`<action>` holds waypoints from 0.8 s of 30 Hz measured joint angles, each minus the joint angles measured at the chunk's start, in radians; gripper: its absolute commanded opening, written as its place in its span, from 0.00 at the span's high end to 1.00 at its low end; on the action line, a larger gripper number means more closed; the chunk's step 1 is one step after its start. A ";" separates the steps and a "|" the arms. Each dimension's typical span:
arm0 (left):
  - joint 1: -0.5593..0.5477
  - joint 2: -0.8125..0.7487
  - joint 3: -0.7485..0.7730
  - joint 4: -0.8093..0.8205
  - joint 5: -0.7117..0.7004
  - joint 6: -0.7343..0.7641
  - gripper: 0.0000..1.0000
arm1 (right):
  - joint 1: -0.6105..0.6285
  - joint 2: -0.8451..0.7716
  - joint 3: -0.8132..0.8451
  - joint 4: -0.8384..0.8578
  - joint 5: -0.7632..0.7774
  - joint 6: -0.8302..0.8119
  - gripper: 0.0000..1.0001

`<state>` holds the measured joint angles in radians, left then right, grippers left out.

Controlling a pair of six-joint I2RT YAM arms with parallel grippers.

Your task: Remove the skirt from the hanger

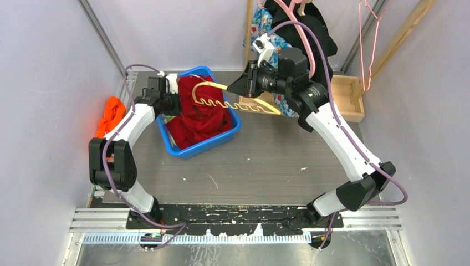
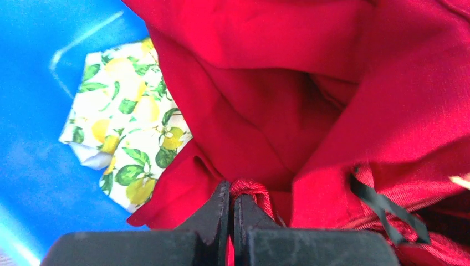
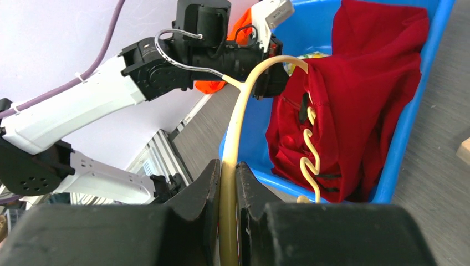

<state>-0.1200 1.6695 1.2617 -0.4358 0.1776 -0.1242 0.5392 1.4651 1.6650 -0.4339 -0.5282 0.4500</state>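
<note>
The red skirt [image 1: 200, 117] lies bunched in the blue bin [image 1: 228, 136], one part still draped over the end of the cream hanger [image 1: 235, 104]. My right gripper [image 3: 228, 172] is shut on the hanger's upper bar [image 3: 235, 127]; its wavy lower bar [image 3: 309, 155] runs across the skirt [image 3: 360, 100]. At the bin's far left corner my left gripper [image 1: 172, 102] is shut on a ribbed red edge of the skirt [image 2: 252, 191], seen between the jaws [image 2: 231, 194]. The hanger's metal hook [image 3: 177, 52] curves in front of the left wrist.
A lemon-print cloth [image 2: 124, 119] lies in the bin under the skirt. An orange garment [image 1: 111, 113] sits on the table at far left. A wooden box [image 1: 346, 97] and a rack with hanging clothes [image 1: 299, 27] and a pink hanger [image 1: 368, 39] stand at the back right.
</note>
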 measured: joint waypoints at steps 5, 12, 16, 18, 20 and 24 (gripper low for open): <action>0.001 -0.061 0.023 -0.005 -0.016 0.015 1.00 | 0.000 -0.007 0.091 -0.042 0.011 -0.050 1.00; 0.001 0.043 0.187 0.020 -0.002 0.019 0.86 | 0.000 -0.078 0.178 -0.098 0.011 -0.078 1.00; 0.001 0.124 0.244 0.105 0.027 -0.024 0.82 | 0.000 -0.113 0.190 -0.109 -0.006 -0.073 1.00; 0.001 0.167 0.273 0.153 0.042 -0.054 0.85 | 0.000 -0.122 0.190 -0.112 -0.020 -0.065 1.00; 0.001 0.210 0.305 0.196 0.058 -0.092 0.91 | 0.000 -0.131 0.186 -0.106 -0.032 -0.051 1.00; -0.006 0.248 0.319 0.245 0.077 -0.151 0.95 | 0.000 -0.169 0.127 -0.060 -0.025 -0.032 1.00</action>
<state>-0.1257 1.9175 1.5803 -0.1913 0.2546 -0.2756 0.5392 1.2957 1.7924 -0.4934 -0.5533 0.4175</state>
